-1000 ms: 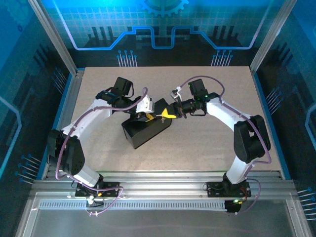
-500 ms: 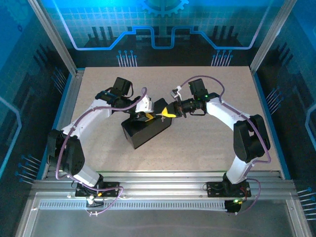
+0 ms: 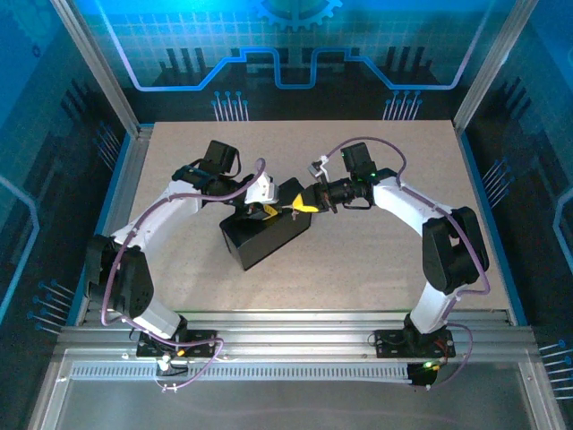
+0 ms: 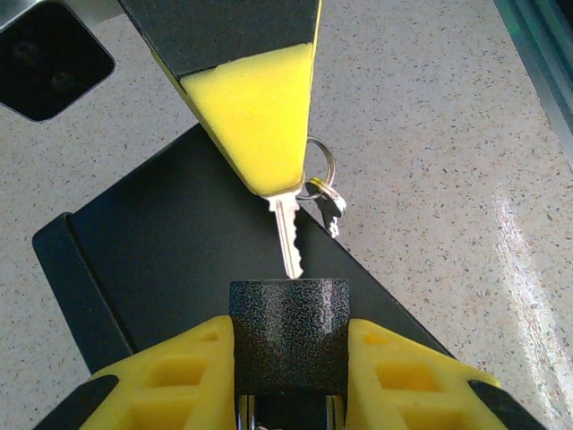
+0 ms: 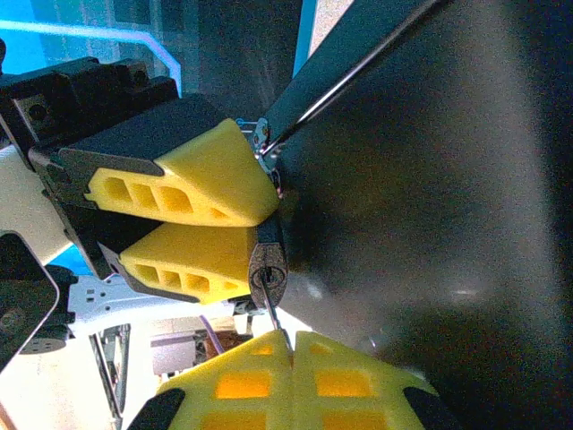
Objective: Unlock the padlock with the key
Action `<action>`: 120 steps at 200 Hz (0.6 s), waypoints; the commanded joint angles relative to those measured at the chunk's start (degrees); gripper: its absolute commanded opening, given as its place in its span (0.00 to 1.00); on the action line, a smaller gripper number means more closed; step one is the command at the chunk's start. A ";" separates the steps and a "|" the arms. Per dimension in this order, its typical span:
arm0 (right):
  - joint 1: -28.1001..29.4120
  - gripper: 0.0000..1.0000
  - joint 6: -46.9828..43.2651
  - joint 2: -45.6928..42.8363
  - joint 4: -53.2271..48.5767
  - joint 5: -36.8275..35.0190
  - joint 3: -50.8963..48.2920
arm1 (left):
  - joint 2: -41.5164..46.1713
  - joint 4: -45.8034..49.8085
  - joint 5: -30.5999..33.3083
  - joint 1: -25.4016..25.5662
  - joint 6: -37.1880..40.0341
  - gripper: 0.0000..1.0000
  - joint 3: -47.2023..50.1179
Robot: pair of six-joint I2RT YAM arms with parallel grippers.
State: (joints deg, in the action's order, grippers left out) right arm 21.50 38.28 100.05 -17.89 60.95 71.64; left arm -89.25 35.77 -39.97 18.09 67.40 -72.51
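Over the black box (image 4: pixel 152 260), the left gripper (image 4: pixel 289 345) pinches the small, surely rigid padlock (image 4: pixel 289 318) by its sides, and the right gripper (image 5: pixel 288 340), closed on the head of the thin, light, likely slippery key (image 4: pixel 288 237), holds its tip at the padlock's end.

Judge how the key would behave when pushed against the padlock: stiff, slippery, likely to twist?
Thin metal key, likely stiff. Pinched only at its head by the right gripper, it might pivot. Its loose ring would probably swing.

No legible text anywhere
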 commanded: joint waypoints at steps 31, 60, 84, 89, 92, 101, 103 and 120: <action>3.01 0.00 3.13 1.86 2.72 -0.30 1.40 | 1.31 -0.90 -4.03 0.11 -0.88 0.00 0.74; 4.02 0.00 4.14 2.17 3.29 0.13 1.99 | 1.25 -1.02 -3.55 0.19 -0.91 0.00 0.63; 4.79 0.00 4.62 2.36 3.37 0.49 2.74 | 1.19 -1.27 -3.45 0.27 -1.32 0.00 0.44; 5.01 0.00 4.62 2.50 3.32 0.54 2.93 | 1.19 -1.23 -3.49 0.28 -1.36 0.00 0.35; 5.14 0.00 4.69 2.54 3.26 0.66 3.02 | 1.14 -1.23 -3.50 0.28 -1.35 0.00 0.36; 5.48 0.00 4.41 2.70 2.61 0.75 3.32 | 1.23 -1.34 -3.42 0.28 -1.39 0.00 0.27; 5.55 0.00 4.41 2.74 2.49 0.64 3.37 | 1.26 -1.39 -3.49 0.28 -1.39 0.00 0.29; 6.01 0.00 4.18 2.63 1.50 0.53 3.48 | 1.53 -1.39 -3.46 0.19 -1.61 0.00 0.26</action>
State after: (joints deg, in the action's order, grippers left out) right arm 22.81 42.04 101.27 -15.90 60.25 73.12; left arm -88.99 36.40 -39.64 17.34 66.02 -72.44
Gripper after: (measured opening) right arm 0.044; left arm 0.259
